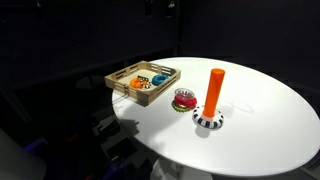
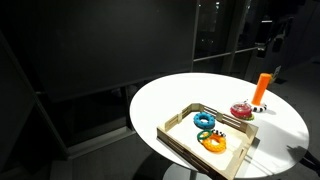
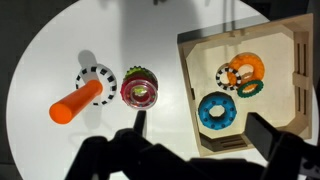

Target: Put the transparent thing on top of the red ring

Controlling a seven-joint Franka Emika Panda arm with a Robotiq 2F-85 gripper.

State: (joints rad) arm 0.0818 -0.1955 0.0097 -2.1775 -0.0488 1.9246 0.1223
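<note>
1. A round white table (image 1: 262, 122) stands lit in a dark room.
2. A wooden tray (image 3: 290, 60) holds a blue ring (image 3: 215, 111) and an orange ring (image 3: 245, 68).
3. In the wrist view the gripper (image 3: 198, 125) hangs above the table, jaws wide apart, gripping nothing.
4. The red ring (image 3: 127, 92) lies at ten o'clock from the jaws, clear of them.
5. The transparent thing (image 3: 140, 88) appears to rest on it as a pale sheen.
6. The orange peg (image 3: 76, 103) stands just beside the ring at nine o'clock.

exterior views: oblique, far, differing sides | wrist: overhead, near | shared: table (image 1: 260, 120)
</note>
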